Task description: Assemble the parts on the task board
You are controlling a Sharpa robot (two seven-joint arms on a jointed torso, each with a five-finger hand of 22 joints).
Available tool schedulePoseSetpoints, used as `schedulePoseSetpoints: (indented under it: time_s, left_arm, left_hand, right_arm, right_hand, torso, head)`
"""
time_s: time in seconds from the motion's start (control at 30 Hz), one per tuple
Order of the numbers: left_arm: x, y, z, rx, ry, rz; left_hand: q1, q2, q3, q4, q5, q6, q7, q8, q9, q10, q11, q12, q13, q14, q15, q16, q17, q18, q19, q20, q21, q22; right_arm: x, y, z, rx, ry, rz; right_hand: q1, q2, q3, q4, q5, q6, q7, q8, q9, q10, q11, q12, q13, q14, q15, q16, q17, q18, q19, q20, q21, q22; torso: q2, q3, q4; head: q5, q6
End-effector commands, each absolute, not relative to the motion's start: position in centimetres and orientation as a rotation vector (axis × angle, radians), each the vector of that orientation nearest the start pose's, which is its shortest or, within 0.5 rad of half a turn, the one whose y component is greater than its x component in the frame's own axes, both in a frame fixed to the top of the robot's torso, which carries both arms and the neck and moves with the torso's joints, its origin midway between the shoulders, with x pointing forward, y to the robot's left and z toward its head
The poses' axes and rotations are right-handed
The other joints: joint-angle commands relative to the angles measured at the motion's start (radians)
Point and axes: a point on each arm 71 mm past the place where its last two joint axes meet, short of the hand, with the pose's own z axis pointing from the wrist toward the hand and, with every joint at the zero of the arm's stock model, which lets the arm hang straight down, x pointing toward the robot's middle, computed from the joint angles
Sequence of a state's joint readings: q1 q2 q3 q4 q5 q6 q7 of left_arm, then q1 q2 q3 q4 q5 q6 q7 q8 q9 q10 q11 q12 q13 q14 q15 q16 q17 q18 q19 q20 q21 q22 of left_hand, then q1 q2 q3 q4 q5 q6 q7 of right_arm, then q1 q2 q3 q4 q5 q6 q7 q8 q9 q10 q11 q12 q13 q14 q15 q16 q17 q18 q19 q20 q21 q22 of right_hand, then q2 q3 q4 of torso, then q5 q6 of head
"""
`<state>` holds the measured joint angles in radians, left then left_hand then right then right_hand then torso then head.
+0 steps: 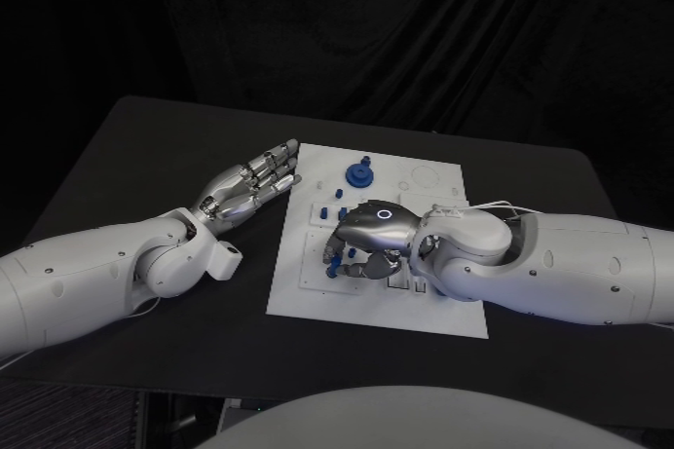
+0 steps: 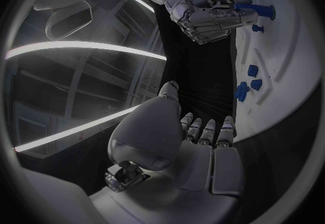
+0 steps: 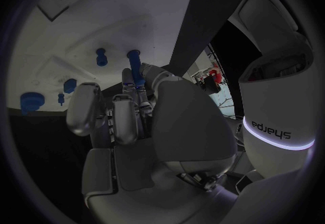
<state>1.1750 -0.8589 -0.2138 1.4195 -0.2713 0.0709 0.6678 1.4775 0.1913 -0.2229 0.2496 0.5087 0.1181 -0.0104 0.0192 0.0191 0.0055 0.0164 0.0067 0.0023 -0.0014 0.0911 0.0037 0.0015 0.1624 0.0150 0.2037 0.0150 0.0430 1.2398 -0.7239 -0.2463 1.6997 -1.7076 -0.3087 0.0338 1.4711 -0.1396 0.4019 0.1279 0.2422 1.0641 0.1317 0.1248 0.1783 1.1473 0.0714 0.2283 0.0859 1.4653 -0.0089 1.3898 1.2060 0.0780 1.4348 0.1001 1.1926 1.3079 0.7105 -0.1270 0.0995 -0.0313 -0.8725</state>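
On the left, the left hand (image 1: 250, 183) hovers over the black surface (image 1: 127, 167) just beside the left edge of the white board (image 1: 450, 313). Its fingers (image 2: 206, 129) lie straight and close side by side, holding nothing, their tips pointing toward the board's far left corner.

The board lies in the middle of the surface. Near its far edge stands a round blue knob (image 1: 359, 174), and a few small blue pegs (image 1: 333, 212) sit just nearer than it, toward the left side of the board.

Further right, the right hand (image 1: 372, 237) is over the near middle of the board, palm down. Its fingers (image 3: 129, 86) pinch a slim blue pin (image 2: 253, 8) with a flanged head, held close above the white plate near two other small blue pegs. Whether the pin's tip is already in a hole cannot be told.

The pin looks like hard, light plastic, so it should be stiff, unlikely to break, but smooth enough to twist or slip in a light grip. I judge the best hold is on the shaft close to the flanged head, leaving the tip free to enter its hole. The knob would be best taken around its rim.
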Motion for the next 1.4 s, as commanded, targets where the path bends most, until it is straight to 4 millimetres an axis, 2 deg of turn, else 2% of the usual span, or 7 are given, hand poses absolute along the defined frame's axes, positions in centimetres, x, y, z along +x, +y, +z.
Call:
schedulePoseSetpoints:
  time_s: [0.03, 0.7, 0.73, 0.8, 0.9, 1.23, 1.4]
  left_arm:
    - [45.9, 22.4, -23.7, -0.685, 1.606, -1.831]
    - [45.9, 22.3, -23.7, -0.685, 1.609, -1.833]
    - [45.9, 22.3, -23.7, -0.685, 1.609, -1.833]
    - [45.9, 22.3, -23.7, -0.685, 1.609, -1.833]
    - [45.9, 22.3, -23.7, -0.685, 1.611, -1.833]
    - [45.9, 22.4, -23.7, -0.687, 1.611, -1.830]
    - [45.9, 22.5, -23.7, -0.688, 1.610, -1.826]
  left_hand:
    - [0.001, 0.009, 0.001, -0.003, 0.003, 0.003, 0.005, 0.002, 0.001, -0.001, -0.002, -0.005, -0.001, 0.001, -0.003, -0.004, -0.001, 0.015, 0.001, -0.007, -0.003, -0.002]
    - [-0.001, 0.010, 0.001, -0.002, 0.003, 0.014, 0.017, 0.004, 0.003, -0.001, 0.001, -0.005, -0.001, 0.001, -0.006, -0.004, -0.001, 0.015, 0.001, -0.009, -0.003, -0.002]
    - [-0.001, 0.010, 0.001, -0.002, 0.003, 0.014, 0.017, 0.004, 0.003, -0.001, 0.001, -0.005, -0.001, 0.001, -0.006, -0.004, -0.001, 0.015, 0.001, -0.009, -0.003, -0.002]
    - [-0.001, 0.011, 0.001, -0.001, 0.003, 0.017, 0.019, 0.004, 0.003, -0.001, 0.002, -0.005, -0.001, 0.001, -0.007, -0.004, -0.001, 0.015, 0.001, -0.009, -0.003, -0.002]
    - [-0.001, 0.011, 0.001, -0.001, 0.003, 0.027, 0.027, 0.006, 0.004, -0.001, 0.004, -0.005, -0.001, 0.001, -0.007, -0.004, -0.001, 0.016, 0.001, -0.010, -0.003, -0.002]
    - [-0.002, 0.011, 0.001, -0.002, 0.002, 0.030, 0.026, 0.006, 0.004, -0.001, 0.006, -0.005, -0.001, 0.001, -0.006, -0.004, -0.001, 0.015, 0.001, -0.010, -0.003, -0.003]
    - [-0.002, 0.011, 0.001, -0.002, 0.002, 0.026, 0.013, 0.005, 0.004, -0.001, 0.012, -0.005, -0.001, 0.001, -0.005, -0.004, -0.001, 0.015, 0.001, -0.009, -0.003, -0.003]
  right_arm:
    - [39.8, -8.8, -22.2, -0.749, 1.621, 0.901]
    - [39.5, -8.3, -23.0, -0.773, 1.620, 0.909]
    - [39.5, -8.3, -23.0, -0.777, 1.620, 0.908]
    - [39.4, -8.3, -23.1, -0.781, 1.624, 0.904]
    - [39.4, -8.4, -23.1, -0.786, 1.637, 0.894]
    - [39.1, -9.1, -22.9, -0.759, 1.636, 0.880]
    - [39.1, -10.0, -21.5, -0.675, 1.592, 0.925]
  right_hand:
    - [0.009, -0.001, 0.004, -0.002, 0.002, 0.003, 0.003, -0.003, 0.002, 0.007, 0.000, -0.006, 0.001, 0.013, 0.003, -0.005, -0.002, -0.002, -0.004, -0.002, -0.004, 0.162]
    - [-0.005, -0.013, 0.003, -0.007, 0.000, -0.022, 0.003, -0.023, -0.004, -0.007, 0.003, -0.021, -0.001, 0.001, 0.006, -0.017, -0.021, 0.003, -0.018, 0.000, -0.028, 0.156]
    - [-0.011, -0.016, 0.001, -0.004, 0.001, -0.027, 0.000, -0.027, -0.006, -0.014, 0.003, -0.025, -0.002, 0.000, 0.006, -0.018, -0.022, 0.003, -0.020, 0.000, -0.032, 0.155]
    - [-0.038, -0.031, -0.007, 0.009, 0.001, -0.086, -0.024, -0.059, -0.019, -0.082, 0.014, -0.055, -0.011, -0.012, -0.002, -0.030, -0.042, 0.010, -0.036, -0.004, -0.062, 0.147]
    - [-0.067, -0.044, -0.041, 0.022, 0.000, -0.192, -0.073, -0.062, -0.044, -0.188, 0.023, -0.068, -0.006, -0.038, -0.002, -0.051, -0.076, 0.019, -0.068, -0.005, -0.122, 0.133]
    - [-0.051, -0.041, -0.168, 0.084, 0.006, -0.267, -0.101, -0.058, -0.074, -0.365, 0.027, -0.010, 0.023, -0.065, 0.004, -0.062, -0.101, 0.027, -0.092, 0.002, -0.176, 0.123]
    - [-0.034, -0.040, -0.183, 0.112, 0.007, -0.264, -0.096, -0.053, -0.078, -0.394, 0.028, 0.016, 0.031, -0.066, 0.005, -0.060, -0.099, 0.027, -0.092, 0.002, -0.177, 0.124]
  torso:
    - [0.000, 0.0001, -0.0002]
    - [0.001, -0.0001, -0.0005]
    - [0.000, -0.0002, -0.0002]
    - [0.000, -0.0002, -0.0002]
    - [0.000, 0.0001, -0.0002]
    - [0.000, 0.0001, -0.0002]
    - [0.000, 0.0006, -0.0002]
  head:
    - [-0.001, 0.000]
    - [-0.004, 0.000]
    - [-0.004, 0.000]
    - [-0.004, 0.000]
    - [-0.003, 0.000]
    - [-0.003, 0.000]
    - [0.000, 0.000]
